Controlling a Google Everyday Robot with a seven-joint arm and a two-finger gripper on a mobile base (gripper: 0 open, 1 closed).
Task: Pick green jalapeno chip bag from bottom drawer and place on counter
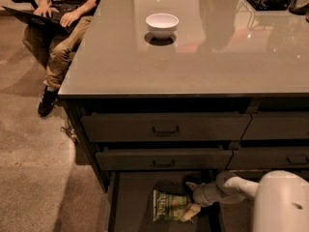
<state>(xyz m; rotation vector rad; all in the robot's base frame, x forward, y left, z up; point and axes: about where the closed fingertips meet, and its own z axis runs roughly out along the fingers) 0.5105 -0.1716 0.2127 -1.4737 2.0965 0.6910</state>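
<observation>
- On my feed the green jalapeno chip bag (170,206), a small crinkly green foil snack bag, lies flat on the dark floor of the bottom drawer (133,204), the lowest wide dark brown-black cabinet drawer, which stands pulled open.
- The bag has a pale lettered band towards its left end, and the rest is mottled green with creases catching the light.
- It sits right of the middle of the drawer floor, with its long side running left to right.
- The pale two-finger gripper (189,198), on its white arm (277,202), reaches in from the right and is low inside the drawer at the bag's right end.
- I see the jaws released and spread. One finger sits above the bag's upper right corner and the other is down at its lower right corner, so the bag's right edge lies in or just at the gap between them.
- I cannot tell whether the lower finger is touching the foil.
- Above, the large glossy grey-beige counter (145,66) carries a small round white bowl (161,24) near its far side.
- The two closed dark drawers with black bar handles (165,129) sit between the counter and the open drawer.
</observation>
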